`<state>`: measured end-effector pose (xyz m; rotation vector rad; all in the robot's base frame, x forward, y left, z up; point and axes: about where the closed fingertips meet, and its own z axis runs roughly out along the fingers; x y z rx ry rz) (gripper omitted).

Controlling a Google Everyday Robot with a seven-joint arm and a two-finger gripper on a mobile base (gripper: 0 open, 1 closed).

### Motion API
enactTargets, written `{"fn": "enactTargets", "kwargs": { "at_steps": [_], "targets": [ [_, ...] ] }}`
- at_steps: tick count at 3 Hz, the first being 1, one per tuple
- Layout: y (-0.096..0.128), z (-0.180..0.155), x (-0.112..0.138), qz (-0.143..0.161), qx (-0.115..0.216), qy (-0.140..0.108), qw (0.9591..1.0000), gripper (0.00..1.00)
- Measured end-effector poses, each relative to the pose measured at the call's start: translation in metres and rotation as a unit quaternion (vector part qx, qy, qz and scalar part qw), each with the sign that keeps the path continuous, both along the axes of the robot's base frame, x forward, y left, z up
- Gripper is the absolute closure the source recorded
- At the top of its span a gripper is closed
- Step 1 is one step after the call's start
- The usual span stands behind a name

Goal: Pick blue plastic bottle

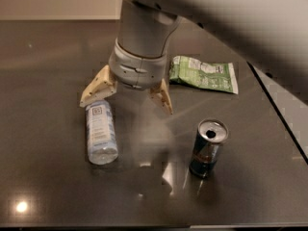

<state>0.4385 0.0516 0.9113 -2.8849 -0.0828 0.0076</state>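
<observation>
The blue plastic bottle (100, 133) lies flat on the dark table, its length running front to back; a pale label with a small dark square faces up at its far end. My gripper (126, 100) hangs above the table with its two tan fingers spread open. The left fingertip (88, 97) sits right over the bottle's far end; the right fingertip (165, 104) is off to the bottle's right. The far end of the bottle, with its cap, is hidden behind the left finger. The gripper holds nothing.
A blue-and-silver drink can (208, 147) stands upright at the right of the bottle. A green snack bag (204, 74) lies flat behind it. The dark table's right edge (284, 129) runs diagonally at the right side.
</observation>
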Motion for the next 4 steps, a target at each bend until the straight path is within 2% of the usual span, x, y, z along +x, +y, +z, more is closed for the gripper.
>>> {"fn": "enactTargets", "kwargs": {
  "at_steps": [1,3,4],
  "targets": [
    [0.009,-0.005,0.005,0.019,-0.02,0.007,0.9996,0.0],
    [0.044,-0.039,0.027,0.067,-0.053,0.03,0.9959,0.0],
    [0.058,-0.053,0.031,0.074,-0.072,0.032,0.9941,0.0]
  ]
}}
